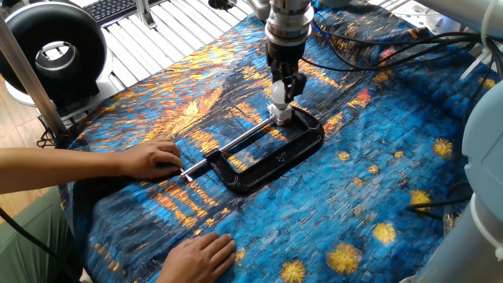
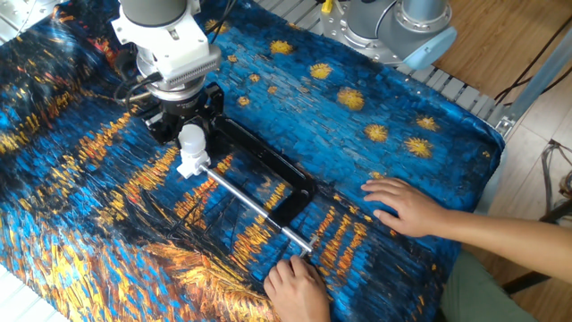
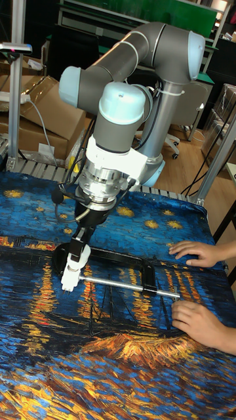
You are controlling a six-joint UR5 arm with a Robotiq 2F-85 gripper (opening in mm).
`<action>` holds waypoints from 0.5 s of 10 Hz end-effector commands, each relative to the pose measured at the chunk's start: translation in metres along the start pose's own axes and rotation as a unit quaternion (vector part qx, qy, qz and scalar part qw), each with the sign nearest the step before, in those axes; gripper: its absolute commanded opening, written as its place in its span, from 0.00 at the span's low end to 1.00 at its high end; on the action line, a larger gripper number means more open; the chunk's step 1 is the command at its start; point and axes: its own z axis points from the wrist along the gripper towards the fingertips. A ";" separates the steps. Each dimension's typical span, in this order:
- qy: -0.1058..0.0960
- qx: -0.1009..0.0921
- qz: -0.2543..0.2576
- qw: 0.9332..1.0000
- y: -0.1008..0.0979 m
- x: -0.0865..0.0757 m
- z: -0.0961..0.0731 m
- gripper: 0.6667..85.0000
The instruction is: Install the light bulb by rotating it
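— Where the arm comes straight down over the far end of the black C-clamp (image 1: 271, 153), what does its hand (image 1: 281, 93) have between the fingers?

— Nothing yet. The two dark fingers (image 2: 210, 105) stand open at the white globe, wide and not pressed to it, so the hand is not holding the bulb. In the tall fixed view the same hand (image 3: 84, 241) points down and the bulb (image 3: 77, 251) shows just below it.

— And where does the bulb sit?

— Upright, neck down, on the small white socket block (image 2: 190, 165), which lies at the end of the clamp's long silver screw (image 2: 255, 207). Whether the neck is threaded in cannot be told from these views. The clamp lies flat on the counter, which is covered by a blue and orange painted cloth (image 1: 393, 165).

— Anyone else at the counter?

— A person's two hands. One (image 1: 153, 159) rests at the handle end of the clamp screw, touching it. The other (image 1: 198, 256) lies flat on the cloth, apart from the clamp, nearer the cloth's edge.

— Anything beyond the cloth?

— A round black fan (image 1: 53, 52) stands past the corner in one fixed view, and black cables (image 1: 369, 39) trail over the cloth behind the arm.
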 end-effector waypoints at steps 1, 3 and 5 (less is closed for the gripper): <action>-0.005 0.004 0.002 1.000 -0.003 -0.002 -0.001 0.60; -0.007 0.012 0.006 1.000 -0.007 -0.003 -0.001 0.55; -0.011 0.025 0.028 0.999 -0.012 -0.004 -0.003 0.45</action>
